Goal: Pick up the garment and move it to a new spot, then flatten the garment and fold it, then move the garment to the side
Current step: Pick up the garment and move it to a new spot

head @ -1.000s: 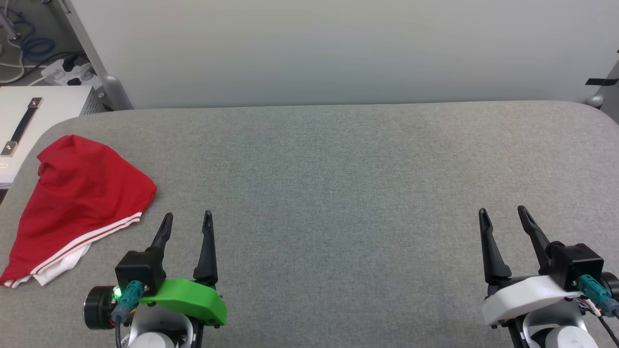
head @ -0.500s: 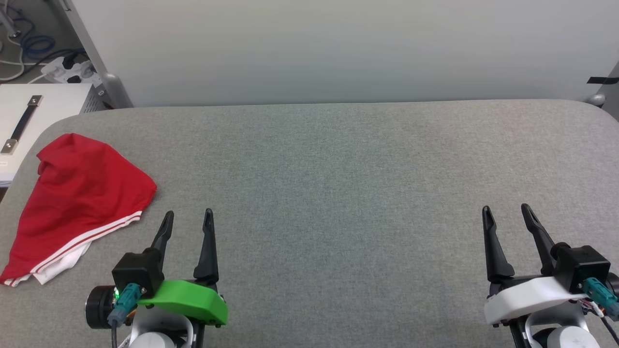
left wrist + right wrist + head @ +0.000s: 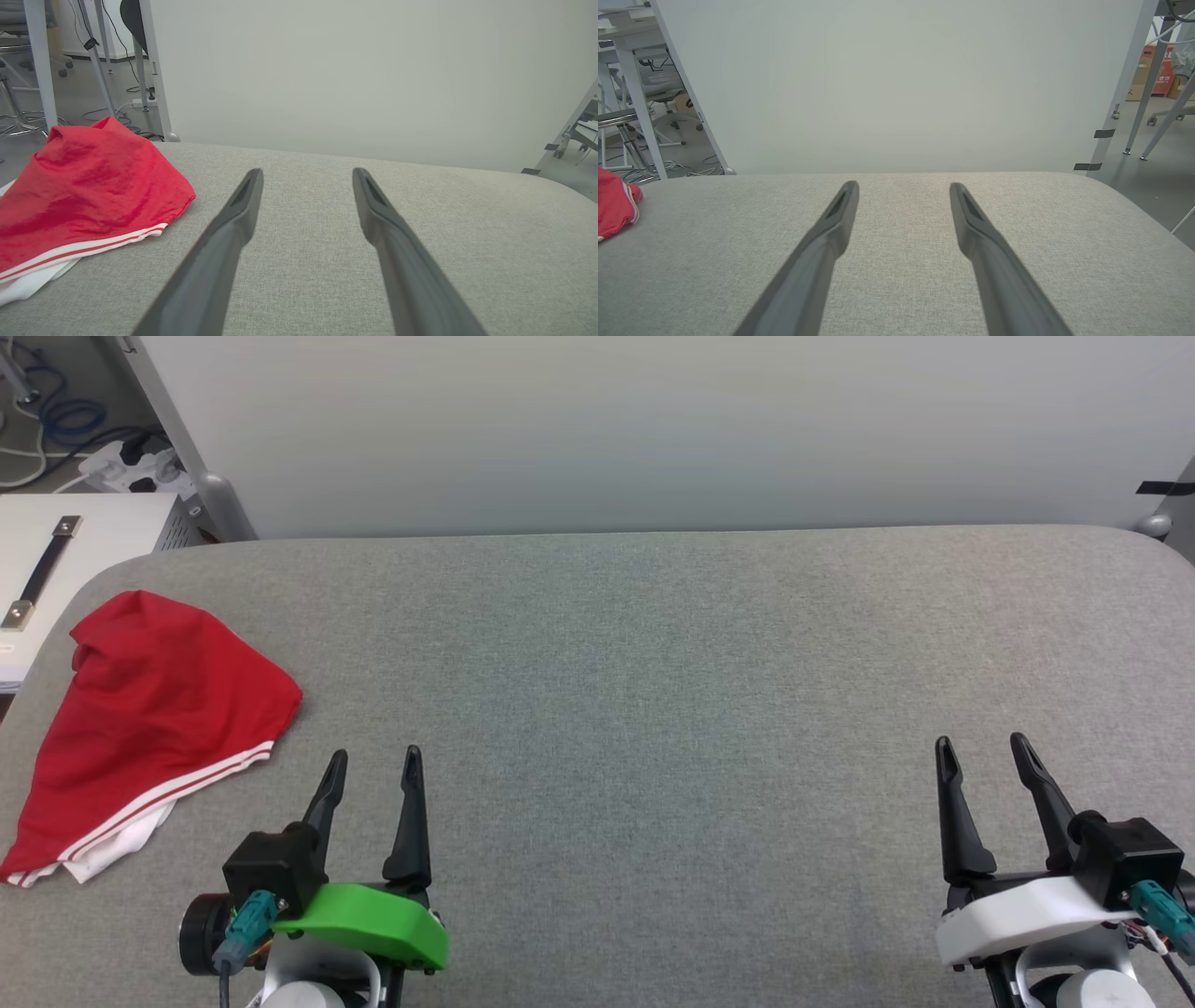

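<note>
The red garment (image 3: 149, 719) lies bunched at the table's far left, with red-white stripe trim and a bit of white sleeve at its near edge; its lettering is hidden. It appears again in the left wrist view as the garment (image 3: 79, 196) and at the left edge of the right wrist view as the garment (image 3: 614, 207). My left gripper (image 3: 373, 761) stands open just right of it, apart from the cloth, nothing between its fingers. My right gripper (image 3: 983, 744) is open and empty at the lower right, far from the garment.
The grey padded table (image 3: 653, 644) spreads wide between both grippers. A pale wall panel (image 3: 653, 429) rises behind its far edge. A white case with a black handle (image 3: 42, 569) sits off the left edge, with cables and a power strip (image 3: 121, 467) on the floor beyond.
My left gripper has drawn back slightly toward the near edge and a little right. The right gripper has barely shifted. The garment lies as before.
</note>
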Robot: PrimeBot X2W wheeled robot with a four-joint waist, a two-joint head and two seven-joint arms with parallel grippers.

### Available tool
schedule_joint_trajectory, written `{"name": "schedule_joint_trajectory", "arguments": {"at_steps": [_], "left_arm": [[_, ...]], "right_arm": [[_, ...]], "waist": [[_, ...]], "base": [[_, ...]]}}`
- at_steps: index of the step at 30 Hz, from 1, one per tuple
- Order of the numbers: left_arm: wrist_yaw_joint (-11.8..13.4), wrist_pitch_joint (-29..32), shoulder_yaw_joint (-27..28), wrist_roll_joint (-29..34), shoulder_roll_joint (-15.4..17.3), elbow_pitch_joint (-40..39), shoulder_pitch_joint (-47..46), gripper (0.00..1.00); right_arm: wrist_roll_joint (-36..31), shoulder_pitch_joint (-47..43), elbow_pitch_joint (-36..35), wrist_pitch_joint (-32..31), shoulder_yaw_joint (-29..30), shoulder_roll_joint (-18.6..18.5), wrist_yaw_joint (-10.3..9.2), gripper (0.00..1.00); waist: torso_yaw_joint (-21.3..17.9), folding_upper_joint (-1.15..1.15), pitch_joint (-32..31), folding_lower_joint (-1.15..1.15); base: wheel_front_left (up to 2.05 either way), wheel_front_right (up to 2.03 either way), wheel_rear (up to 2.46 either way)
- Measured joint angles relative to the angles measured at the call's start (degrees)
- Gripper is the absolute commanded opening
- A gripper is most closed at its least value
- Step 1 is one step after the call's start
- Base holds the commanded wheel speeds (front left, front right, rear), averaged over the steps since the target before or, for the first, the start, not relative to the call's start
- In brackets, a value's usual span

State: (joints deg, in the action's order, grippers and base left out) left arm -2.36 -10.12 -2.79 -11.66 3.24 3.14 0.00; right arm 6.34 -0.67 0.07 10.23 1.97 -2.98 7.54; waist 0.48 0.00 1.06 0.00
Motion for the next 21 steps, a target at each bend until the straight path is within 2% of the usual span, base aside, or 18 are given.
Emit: {"name": "schedule_joint_trajectory", "arguments": {"at_steps": [11, 21], "left_arm": [[-0.51, -1.47, -0.4, -1.29, -0.01, 0.46, 0.0, 1.0], [-0.69, -2.57, -0.59, -2.4, -0.05, 1.4, 0.04, 1.0]], "right_arm": [[0.99, -0.27, 0.29, 1.19, -0.35, 0.01, 0.0, 1.0], [1.93, -0.71, 1.1, 2.47, -1.12, 0.05, 0.0, 1.0]], "waist": [[1.66, 0.0, 0.22, 0.0], [7.41, 0.0, -0.07, 0.0]], "base": [[0.0, 0.0, 0.0], [0.0, 0.0, 0.0]]}}
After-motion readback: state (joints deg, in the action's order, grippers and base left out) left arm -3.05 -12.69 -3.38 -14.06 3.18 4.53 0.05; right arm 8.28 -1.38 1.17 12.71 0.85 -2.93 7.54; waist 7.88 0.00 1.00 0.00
